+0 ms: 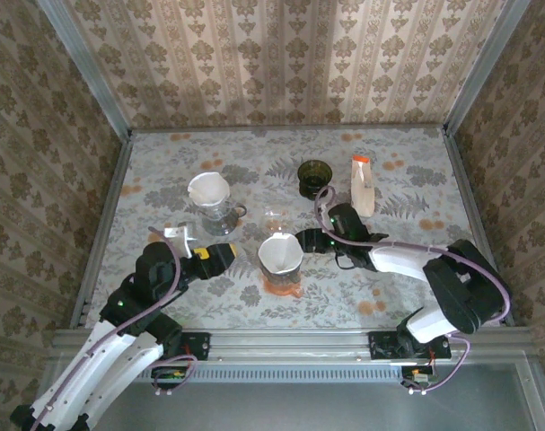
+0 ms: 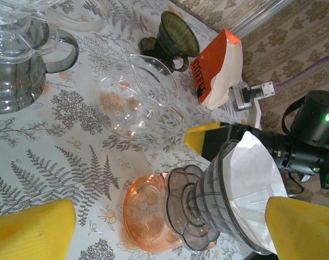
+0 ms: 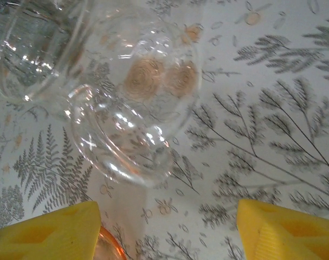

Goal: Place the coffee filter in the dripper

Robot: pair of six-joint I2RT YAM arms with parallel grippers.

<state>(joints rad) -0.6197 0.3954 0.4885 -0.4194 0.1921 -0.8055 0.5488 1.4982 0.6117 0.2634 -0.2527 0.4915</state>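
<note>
From above, you see your left gripper (image 1: 216,256) just left of the dripper (image 1: 281,271) and your right gripper (image 1: 304,241) just right of it. The white filter (image 1: 279,251) sits inside the dripper, near the middle of the tabletop (image 1: 254,153). In the left wrist view, your left gripper's yellow fingers (image 2: 31,230) stand wide apart and hold nothing. The dripper stands on an orange glass cup with the filter in it, and one finger is in front of its rim. In the right wrist view, your right gripper's fingers (image 3: 45,233) are wide apart too and hold nothing. A clear glass (image 3: 131,124) is just ahead of them.
</note>
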